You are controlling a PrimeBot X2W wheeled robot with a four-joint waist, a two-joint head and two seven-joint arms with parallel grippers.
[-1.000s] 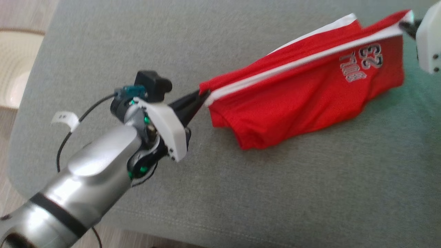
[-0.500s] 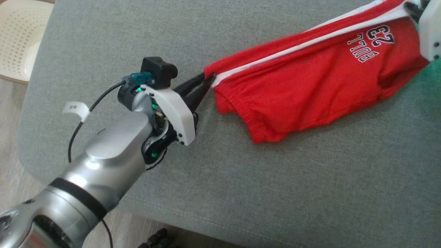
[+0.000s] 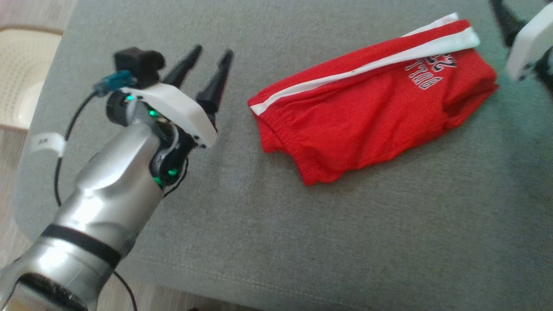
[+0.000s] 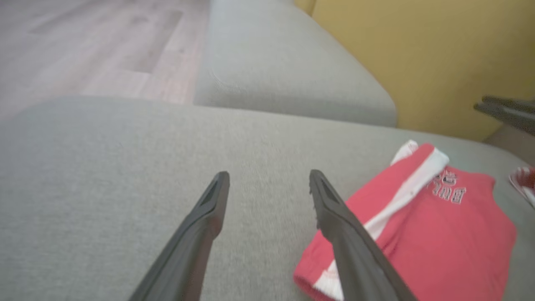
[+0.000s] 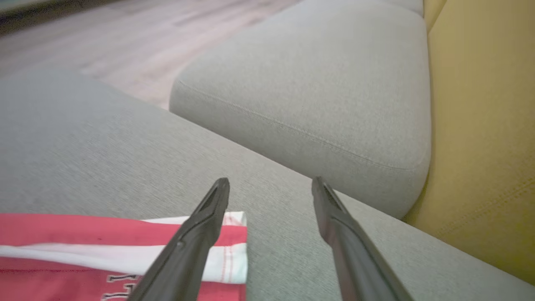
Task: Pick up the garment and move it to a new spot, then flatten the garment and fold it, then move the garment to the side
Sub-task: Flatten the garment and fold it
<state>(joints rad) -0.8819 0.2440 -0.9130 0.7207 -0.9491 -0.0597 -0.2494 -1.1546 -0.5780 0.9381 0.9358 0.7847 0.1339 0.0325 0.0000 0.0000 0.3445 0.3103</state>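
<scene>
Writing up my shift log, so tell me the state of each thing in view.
Shorts: lying rumpled on the sofa cushion, stripe up, held by nothing.
Left gripper: open, empty, apart from the shorts.
Right gripper: open, empty, by the shorts' other end.

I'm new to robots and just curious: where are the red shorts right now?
In the head view the red shorts lie right of centre on the grey cushion, between the open left gripper and the right gripper, held by neither.
</scene>
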